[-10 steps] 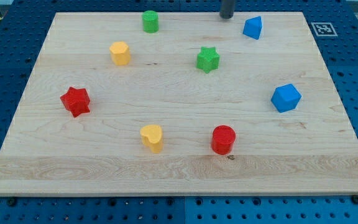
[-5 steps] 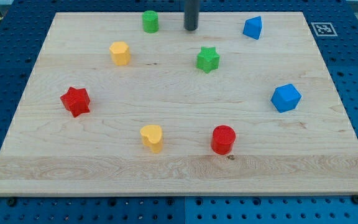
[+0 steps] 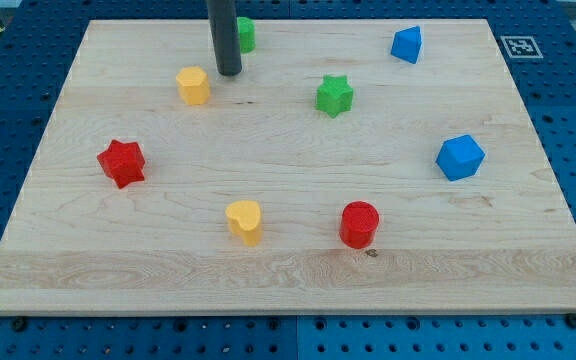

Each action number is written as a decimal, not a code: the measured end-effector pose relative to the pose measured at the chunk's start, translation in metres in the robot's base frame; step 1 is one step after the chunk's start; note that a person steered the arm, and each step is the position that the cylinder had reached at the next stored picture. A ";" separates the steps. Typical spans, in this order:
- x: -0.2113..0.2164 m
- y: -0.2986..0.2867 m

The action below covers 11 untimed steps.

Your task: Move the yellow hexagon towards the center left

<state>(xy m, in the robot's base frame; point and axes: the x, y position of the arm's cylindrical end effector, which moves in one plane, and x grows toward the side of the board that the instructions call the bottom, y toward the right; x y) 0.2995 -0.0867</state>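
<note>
Yellow hexagon (image 3: 193, 85): it sits on the desk (image 3: 288, 270) in the upper left part of the board, apart from every other block; we place all else by it.
Our tip (image 3: 229, 72): the rod comes down from the view's top and ends just to the right of the yellow hexagon and slightly above it, with a thin strip of bare wood between the two, so no contact.
Tool: we carry no jaws, only a straight dark rod, so there is nothing wide or narrow to tell and nothing held.
Green cylinder (image 3: 244, 33): above and to the right of the yellow hexagon, near the desk's top edge, partly hidden behind the rod.
Green star (image 3: 334, 95): well to the right of the yellow hexagon, at about the same height.
Blue block (image 3: 406, 44): far right of it, near the top edge, a pointed wedge-like shape.
Blue hexagon-like block (image 3: 460, 157): far right and lower.
Red star (image 3: 121, 162): below and to the left of the yellow hexagon.
Yellow heart (image 3: 245, 220): well below it, a little to the right.
Red cylinder (image 3: 359, 224): below and far right, beside the yellow heart.
</note>
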 end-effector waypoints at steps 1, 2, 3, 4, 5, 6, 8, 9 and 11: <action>0.000 0.000; 0.000 0.000; 0.000 0.000; 0.000 0.000; 0.006 -0.016; 0.014 -0.033; 0.032 -0.045; 0.047 -0.050; 0.056 -0.087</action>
<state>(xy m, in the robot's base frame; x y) 0.3553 -0.1737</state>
